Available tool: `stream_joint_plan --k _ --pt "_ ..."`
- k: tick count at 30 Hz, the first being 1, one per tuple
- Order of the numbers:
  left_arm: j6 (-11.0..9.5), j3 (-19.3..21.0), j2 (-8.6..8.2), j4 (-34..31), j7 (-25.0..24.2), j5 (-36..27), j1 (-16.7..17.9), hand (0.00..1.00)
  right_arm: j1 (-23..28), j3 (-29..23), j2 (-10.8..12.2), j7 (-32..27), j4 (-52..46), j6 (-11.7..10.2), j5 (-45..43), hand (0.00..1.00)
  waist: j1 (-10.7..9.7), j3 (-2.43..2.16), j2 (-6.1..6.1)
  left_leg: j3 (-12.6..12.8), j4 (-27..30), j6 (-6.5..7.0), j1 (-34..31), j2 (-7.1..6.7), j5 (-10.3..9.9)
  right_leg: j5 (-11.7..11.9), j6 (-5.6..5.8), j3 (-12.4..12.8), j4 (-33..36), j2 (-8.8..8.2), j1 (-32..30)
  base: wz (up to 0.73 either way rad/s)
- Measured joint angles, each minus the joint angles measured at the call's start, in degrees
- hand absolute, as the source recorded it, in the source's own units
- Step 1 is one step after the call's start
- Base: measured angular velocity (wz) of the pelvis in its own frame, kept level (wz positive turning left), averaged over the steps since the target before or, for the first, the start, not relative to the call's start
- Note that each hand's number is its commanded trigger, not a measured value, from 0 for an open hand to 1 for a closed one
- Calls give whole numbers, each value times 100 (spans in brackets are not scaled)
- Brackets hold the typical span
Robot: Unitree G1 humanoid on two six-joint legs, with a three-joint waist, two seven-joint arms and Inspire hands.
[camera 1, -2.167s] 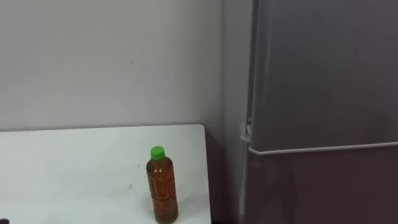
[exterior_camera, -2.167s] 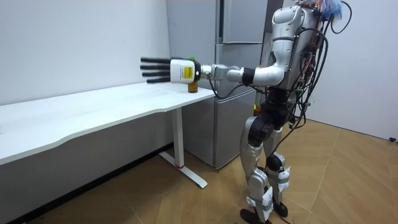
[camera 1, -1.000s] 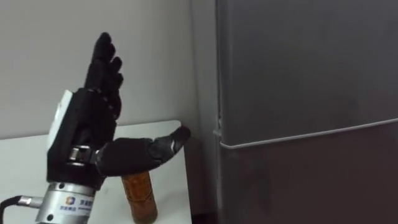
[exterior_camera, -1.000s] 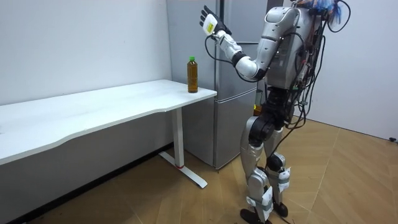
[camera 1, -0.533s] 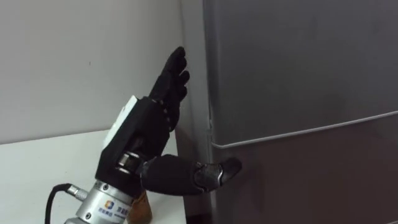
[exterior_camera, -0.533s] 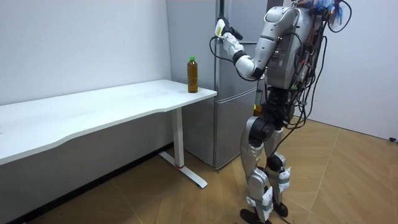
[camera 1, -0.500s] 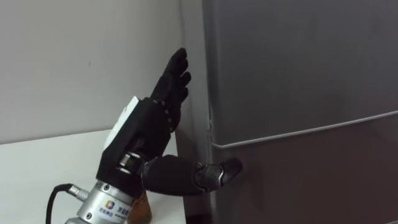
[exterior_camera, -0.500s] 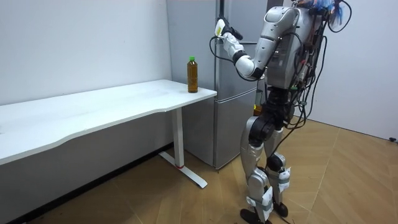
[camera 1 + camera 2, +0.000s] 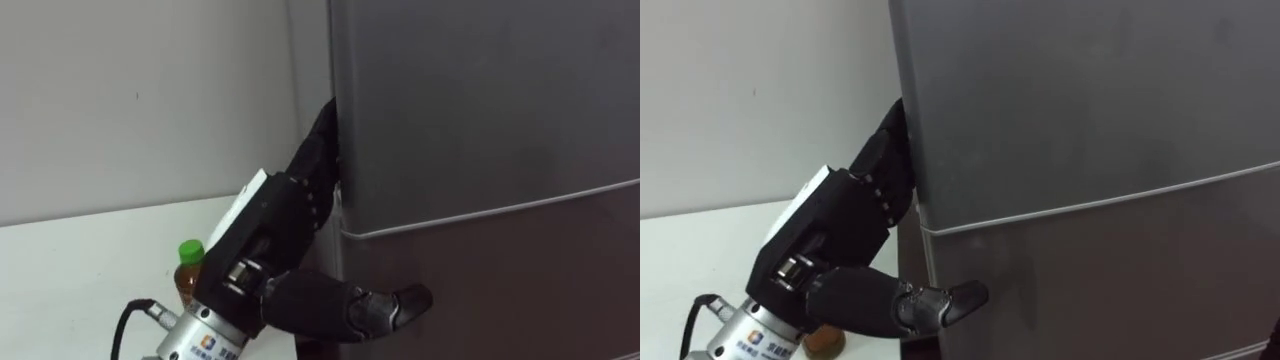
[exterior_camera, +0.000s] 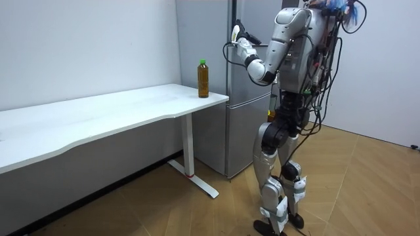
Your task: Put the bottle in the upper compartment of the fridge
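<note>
The left hand [image 9: 265, 235] is raised at the left edge of the fridge's upper door [image 9: 480, 100]. Its fingers [image 9: 318, 150] are stretched straight along that edge, tips out of sight behind it. The thumb is spread apart below the seam, in front of the lower door [image 9: 500, 290]. The hand holds nothing.

The bottle [image 9: 187, 272], amber with a green cap, stands upright on the white table [image 9: 80, 270] just behind the wrist, near the corner closest to the fridge.

The door appears closed. A plain grey wall [image 9: 150, 100] backs the table. In the room view the robot stands upright on a wood floor [image 10: 367, 190], facing the fridge.
</note>
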Motion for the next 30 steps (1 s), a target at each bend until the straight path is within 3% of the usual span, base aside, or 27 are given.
stream_joint_plan --k 1,2,9,13,24,25,27,28,29,30 --pt "0 0 0 9 2 -2 1 76 -3 13 -5 2 0 0 0 0 2 0 1 0 0 0 0 0 0 0 0 9 1 1 1 0" --pt "2 0 0 15 15 -2 1 100 -4 35 -10 2 -1 0 0 0 3 0 1 0 0 0 0 0 0 0 0 15 3 2 1 0" --pt "10 214 -12 23 270 -109 4 100 -8 115 -39 4 -2 0 10 0 27 -2 4 -4 1 0 4 -2 0 1 0 39 5 3 9 0" --pt "-10 182 -2 30 156 -125 153 100 -8 118 -40 10 -2 2 10 0 39 -4 8 -19 5 1 1 -9 1 3 4 52 3 0 2 2" --pt "66 14 12 90 -51 -187 158 100 -8 115 -92 81 -9 2 11 0 15 -10 65 -22 11 4 -2 -8 2 7 6 95 1 6 2 0" --pt "66 10 14 90 -118 -197 157 90 -8 115 -92 87 -9 1 11 0 15 -11 66 -22 11 4 3 -9 2 7 6 95 -1 6 2 0" --pt "67 6 15 90 -147 -213 158 31 -6 115 -93 102 -9 1 11 0 14 -9 63 -22 9 4 9 -10 1 7 6 96 1 5 -6 0" --pt "68 6 15 90 -147 -213 158 12 -6 114 -94 105 -9 2 11 0 13 -8 63 -22 8 4 8 -10 1 7 6 96 1 4 -6 0" --pt "70 6 15 90 -148 -212 158 0 -5 114 -95 110 -9 2 11 0 13 -8 62 -22 8 4 7 -9 1 7 6 97 2 4 -7 0" --pt "72 6 15 90 -148 -212 158 0 -5 114 -95 111 -9 2 11 0 13 -8 62 -23 8 4 7 -9 1 7 6 96 2 5 -7 0"
